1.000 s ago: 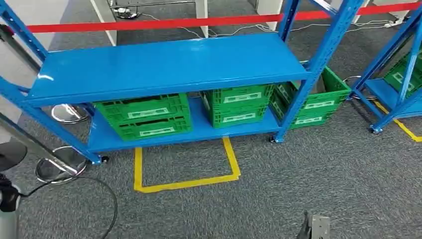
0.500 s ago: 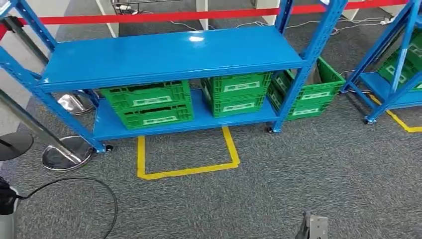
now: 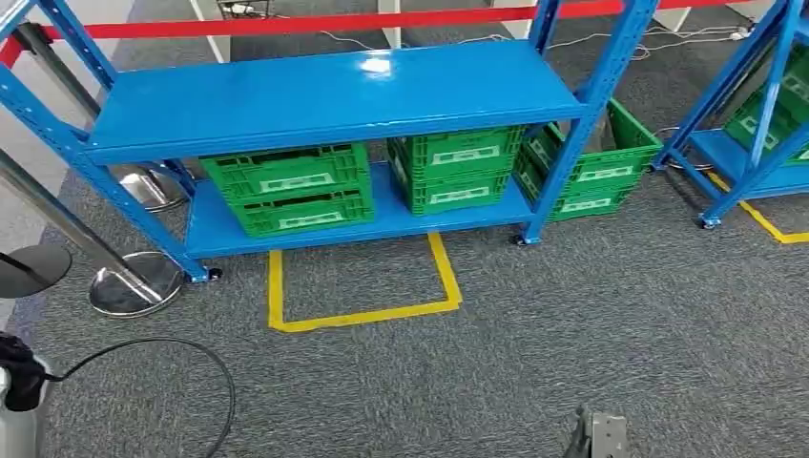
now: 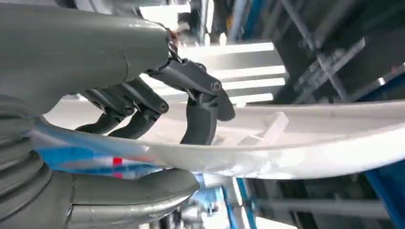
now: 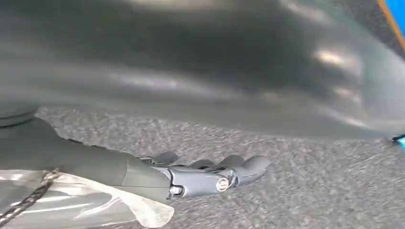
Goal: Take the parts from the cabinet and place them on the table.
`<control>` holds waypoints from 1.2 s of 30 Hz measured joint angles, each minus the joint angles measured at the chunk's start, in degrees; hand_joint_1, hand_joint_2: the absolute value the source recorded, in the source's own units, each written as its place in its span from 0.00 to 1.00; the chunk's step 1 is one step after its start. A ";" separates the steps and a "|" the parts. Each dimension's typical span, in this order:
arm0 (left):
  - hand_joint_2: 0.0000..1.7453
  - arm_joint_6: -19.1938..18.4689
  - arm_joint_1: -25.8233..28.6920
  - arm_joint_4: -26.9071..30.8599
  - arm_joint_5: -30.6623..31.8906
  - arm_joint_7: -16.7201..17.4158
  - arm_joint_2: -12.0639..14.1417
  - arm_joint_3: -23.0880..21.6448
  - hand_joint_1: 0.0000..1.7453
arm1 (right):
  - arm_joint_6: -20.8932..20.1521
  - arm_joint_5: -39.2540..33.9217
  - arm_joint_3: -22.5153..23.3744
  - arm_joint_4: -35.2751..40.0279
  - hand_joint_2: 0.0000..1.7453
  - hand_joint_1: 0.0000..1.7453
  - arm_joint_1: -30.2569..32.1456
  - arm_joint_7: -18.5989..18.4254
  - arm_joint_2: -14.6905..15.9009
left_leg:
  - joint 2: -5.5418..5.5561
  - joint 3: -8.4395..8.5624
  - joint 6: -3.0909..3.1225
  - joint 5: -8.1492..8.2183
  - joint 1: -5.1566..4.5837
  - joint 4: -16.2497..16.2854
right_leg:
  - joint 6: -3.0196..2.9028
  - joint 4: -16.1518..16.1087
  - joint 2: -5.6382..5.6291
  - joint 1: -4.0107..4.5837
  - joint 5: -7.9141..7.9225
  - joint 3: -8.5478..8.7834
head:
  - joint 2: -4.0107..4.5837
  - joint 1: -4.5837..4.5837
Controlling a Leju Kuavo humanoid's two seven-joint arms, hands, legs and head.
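Note:
My left hand (image 4: 157, 90) grips a long, curved, stiff white plastic part, the thumb on one side and the dark fingers on the other. The part's hollow inner side shows small pale ribs. My right hand (image 5: 200, 176) hangs over grey carpet with its fingers stretched out and nothing in them. Ahead in the head view stands the blue cabinet rack (image 3: 334, 91). Its upper shelf is bare, and two stacks of two green crates (image 3: 286, 186) (image 3: 453, 167) sit on its lower shelf.
A third stack of green crates (image 3: 591, 172) sits on the floor behind the rack's right post. A yellow taped square (image 3: 363, 315) marks the carpet in front. Chrome stanchion bases (image 3: 138, 281) and a black cable (image 3: 191, 353) lie at the left. A second blue rack (image 3: 754, 105) stands at the right.
The whole head picture has shifted, so the camera has moved: the rack and the yellow square now sit higher and look a little smaller. Nothing on the shelves has changed.

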State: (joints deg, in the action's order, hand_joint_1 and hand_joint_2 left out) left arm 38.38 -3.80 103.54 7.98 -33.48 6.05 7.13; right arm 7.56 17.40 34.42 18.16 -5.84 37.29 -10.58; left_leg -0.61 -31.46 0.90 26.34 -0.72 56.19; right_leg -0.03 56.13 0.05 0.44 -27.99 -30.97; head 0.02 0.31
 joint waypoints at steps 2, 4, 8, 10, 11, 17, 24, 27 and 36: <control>1.00 -0.42 -0.09 0.02 -0.11 0.00 0.28 -0.48 1.00 | 0.00 -0.04 0.00 0.00 0.00 0.00 -0.16 0.00 -0.02 | 0.21 -0.63 -0.70 1.60 0.06 1.34 | -0.88 -0.60 0.06 -0.51 0.58 0.15 | 0.00 0.13; 1.00 -0.75 -0.14 0.02 0.07 -0.04 0.72 -0.68 1.00 | -0.28 -0.09 0.00 0.00 0.00 0.00 -0.20 0.00 -0.02 | 0.31 -3.85 -1.40 5.90 0.47 9.10 | -1.13 -0.60 0.05 -0.48 0.65 0.07 | 0.00 0.33; 1.00 -1.10 0.19 0.00 0.75 -0.02 0.90 -1.25 1.00 | -2.03 -1.09 0.05 -0.02 0.00 0.00 0.04 -0.13 -0.02 | 0.32 -7.27 -2.11 6.92 1.27 16.91 | -1.11 -0.44 -0.68 -0.46 0.65 -0.05 | 0.00 0.33; 1.00 -1.71 0.17 0.00 0.96 0.07 1.22 -1.60 1.00 | -2.58 -1.31 0.05 -0.02 0.00 0.00 -0.12 -0.20 -0.02 | 0.93 -2.53 -2.15 1.41 1.69 7.00 | -0.94 -0.14 -1.28 -0.59 0.58 -0.02 | 0.00 0.35; 1.00 -1.88 0.13 0.00 1.03 0.13 1.40 -1.66 1.00 | -2.69 -1.40 0.05 -0.02 0.00 0.00 -0.18 -0.20 -0.02 | 2.55 -0.57 -2.11 -0.19 1.93 2.50 | -0.73 0.03 -1.74 -0.66 0.50 -0.11 | 0.00 0.35; 1.00 -2.10 -0.31 0.02 1.07 0.37 1.75 -2.32 1.00 | -2.97 -1.60 0.07 -0.15 0.00 0.00 0.13 -0.28 0.00 | 1.26 -0.18 -0.46 0.28 1.82 0.31 | 1.39 1.14 -2.59 -0.81 0.27 -2.67 | 0.00 0.22; 1.00 -4.62 -1.47 0.00 2.58 2.34 2.21 -3.50 1.00 | -2.84 -1.99 0.22 -0.24 0.00 0.00 0.15 -0.44 0.00 | -2.13 -0.52 0.38 0.17 1.27 0.41 | 1.81 14.73 -0.37 -0.79 -3.85 -8.82 | 0.00 -0.05; 1.00 -5.62 -2.78 0.00 3.19 2.95 2.38 -4.05 1.00 | -2.67 -2.19 0.24 -0.24 0.00 0.00 -0.32 -0.44 0.11 | -3.39 -0.47 -0.11 0.53 0.77 0.80 | 1.40 1.47 4.45 -0.13 0.40 -2.03 | 0.00 -0.07; 1.00 -12.20 -5.87 -0.07 3.08 6.03 4.63 -5.34 1.00 | -2.60 -2.71 1.29 -0.24 0.00 0.00 -0.59 -0.44 0.33 | -0.04 -7.14 -2.01 9.26 1.23 17.20 | -1.17 0.79 -0.90 -0.46 1.41 -2.11 | 0.00 0.39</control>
State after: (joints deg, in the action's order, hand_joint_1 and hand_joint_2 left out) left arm 26.18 -9.68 103.47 11.06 -27.45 10.69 1.79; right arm 4.96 14.69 35.71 17.92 -6.44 36.85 -10.25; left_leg -0.65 -38.61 -1.11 35.59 0.51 73.39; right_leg -1.20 56.92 -0.86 -0.02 -26.59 -33.09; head 0.02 0.70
